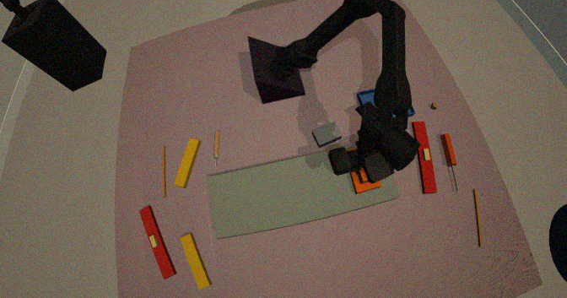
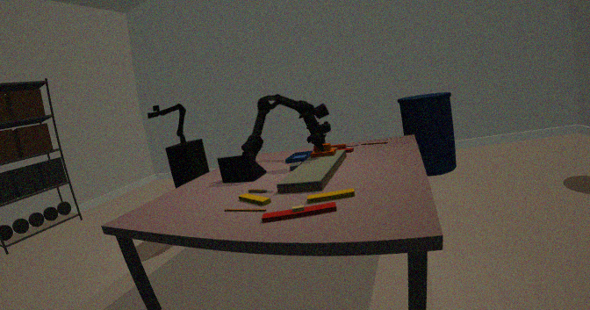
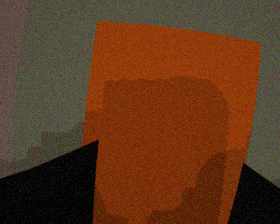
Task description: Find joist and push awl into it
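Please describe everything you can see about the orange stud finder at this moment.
The stud finder is a flat orange rectangular block, looking like matte plastic, with a raised, darker orange grip section on top, as the wrist view shows. The gripper is shut on that raised part from above. The tool lies flat at the right end of the pale green floor panel, seemingly resting on it, with its visible corners inside the panel's edges. No markings or display are visible.

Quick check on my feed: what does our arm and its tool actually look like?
The arm is matte black all over, built from thick rounded links, rising from a dark square base. The tool is equally black and blocky. No cables, labels or markings show in this dim light.
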Controlling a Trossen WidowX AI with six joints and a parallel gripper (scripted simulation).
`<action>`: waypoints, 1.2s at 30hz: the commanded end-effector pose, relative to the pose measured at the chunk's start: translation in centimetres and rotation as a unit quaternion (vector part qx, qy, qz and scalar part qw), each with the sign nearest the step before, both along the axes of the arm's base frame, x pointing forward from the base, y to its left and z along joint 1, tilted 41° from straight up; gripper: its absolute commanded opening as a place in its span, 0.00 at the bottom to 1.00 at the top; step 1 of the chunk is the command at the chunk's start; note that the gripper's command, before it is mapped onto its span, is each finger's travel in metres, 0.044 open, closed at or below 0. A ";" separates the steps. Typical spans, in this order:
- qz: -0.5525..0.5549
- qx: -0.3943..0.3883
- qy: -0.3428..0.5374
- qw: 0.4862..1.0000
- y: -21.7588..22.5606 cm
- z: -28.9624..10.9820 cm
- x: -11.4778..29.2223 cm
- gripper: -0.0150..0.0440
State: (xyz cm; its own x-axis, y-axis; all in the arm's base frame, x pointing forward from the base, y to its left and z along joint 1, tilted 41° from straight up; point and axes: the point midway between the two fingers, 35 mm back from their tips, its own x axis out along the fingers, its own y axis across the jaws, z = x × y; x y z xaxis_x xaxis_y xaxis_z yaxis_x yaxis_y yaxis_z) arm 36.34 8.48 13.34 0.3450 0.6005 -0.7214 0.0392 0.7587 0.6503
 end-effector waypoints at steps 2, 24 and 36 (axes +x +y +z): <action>-0.001 0.000 0.002 1.000 -1.5 -1.4 0.0 0.25; -0.001 -0.002 0.002 1.000 -7.7 -6.8 -0.4 0.25; -0.001 -0.003 0.002 1.000 -11.1 -9.7 -0.6 0.25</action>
State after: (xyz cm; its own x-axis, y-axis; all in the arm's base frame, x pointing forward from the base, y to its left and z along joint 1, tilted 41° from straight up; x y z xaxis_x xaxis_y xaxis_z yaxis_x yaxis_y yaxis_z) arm 35.73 -1.67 4.58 0.3429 0.5960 -0.7261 0.0421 0.7624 0.6457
